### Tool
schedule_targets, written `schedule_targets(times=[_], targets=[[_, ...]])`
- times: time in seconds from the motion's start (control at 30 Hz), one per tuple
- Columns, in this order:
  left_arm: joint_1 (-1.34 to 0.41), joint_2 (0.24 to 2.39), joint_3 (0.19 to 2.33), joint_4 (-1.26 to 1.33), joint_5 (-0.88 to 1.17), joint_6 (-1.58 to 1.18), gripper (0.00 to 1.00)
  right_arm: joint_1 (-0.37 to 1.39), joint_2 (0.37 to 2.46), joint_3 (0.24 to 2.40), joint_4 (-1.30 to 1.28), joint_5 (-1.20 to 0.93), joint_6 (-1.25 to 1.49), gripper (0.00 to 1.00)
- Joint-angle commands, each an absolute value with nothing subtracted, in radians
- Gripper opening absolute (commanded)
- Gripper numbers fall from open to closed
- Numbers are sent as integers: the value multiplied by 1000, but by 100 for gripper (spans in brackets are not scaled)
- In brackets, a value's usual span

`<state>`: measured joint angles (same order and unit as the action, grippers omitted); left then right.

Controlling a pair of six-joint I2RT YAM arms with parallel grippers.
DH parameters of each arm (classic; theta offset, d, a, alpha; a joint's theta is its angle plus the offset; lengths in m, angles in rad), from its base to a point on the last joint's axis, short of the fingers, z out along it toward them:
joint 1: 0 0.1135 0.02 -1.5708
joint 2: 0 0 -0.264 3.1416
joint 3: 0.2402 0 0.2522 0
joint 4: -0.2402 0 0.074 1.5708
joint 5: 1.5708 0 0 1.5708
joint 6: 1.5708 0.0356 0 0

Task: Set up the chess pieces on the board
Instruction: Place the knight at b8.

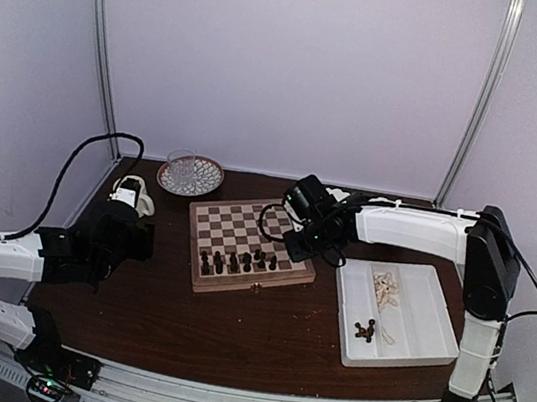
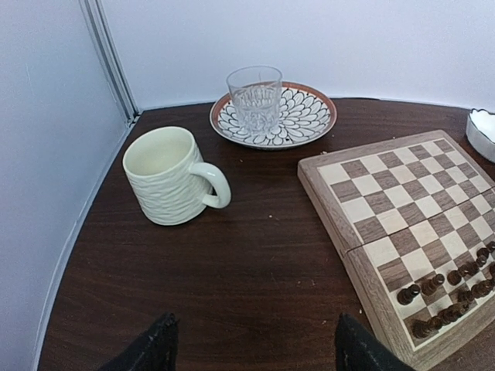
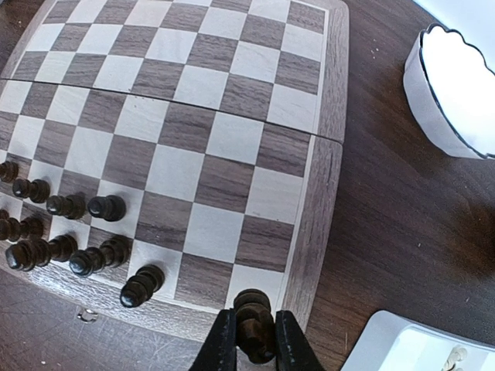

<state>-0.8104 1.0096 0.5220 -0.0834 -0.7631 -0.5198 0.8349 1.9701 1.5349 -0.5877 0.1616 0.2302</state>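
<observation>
Nearest the lens in the left wrist view, the left tool [image 2: 254,349] shows its two fingers spread wide at the lower edge of the frame, with nothing between them. It hangs over bare bench [image 2: 232,270], apart from the work; you may read this as keeping it out of the other arm's way. At centre left of that frame stands a cream mug [image 2: 170,185], and at top centre a patterned plate [image 2: 309,116] carries a clear glass [image 2: 254,97]. None of these belongs to the task.

To their right lies the board [image 2: 371,193], its far squares vacant. Dark pieces [image 3: 107,207] stand in two ragged rows along its near edge, filling from the left, so the squares at lower right of the right wrist view are free.

At bottom centre of that view the right tool [image 3: 253,338] is clamped on one dark piece [image 3: 252,305]. It holds the piece upright at the board's near border, beside those free squares; whether it touches the wood you cannot tell. Upright carriage, you may judge, lets the piece be set down standing.

A white bowl [image 3: 456,85] sits at upper right, off the board. Farther right in the top view, the white tray [image 1: 432,322] holds the pale pieces [image 1: 387,288] in a heap and a few dark ones, apart from the board. Judge the pale side not yet begun.
</observation>
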Motion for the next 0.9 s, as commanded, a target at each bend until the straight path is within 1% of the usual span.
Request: schedule_targets(times=[0.0,0.3,0.87], targets=[[-804,1009,515,24,-797,-502,70,834,1976,1528,-616,152,218,5],[-804,974,494,34,-795,-477,70,832,2007,1508,-552,45,229,5],[-804,984,501,41,-769,-474,70,831,2054,1531,-543,37,218,6]])
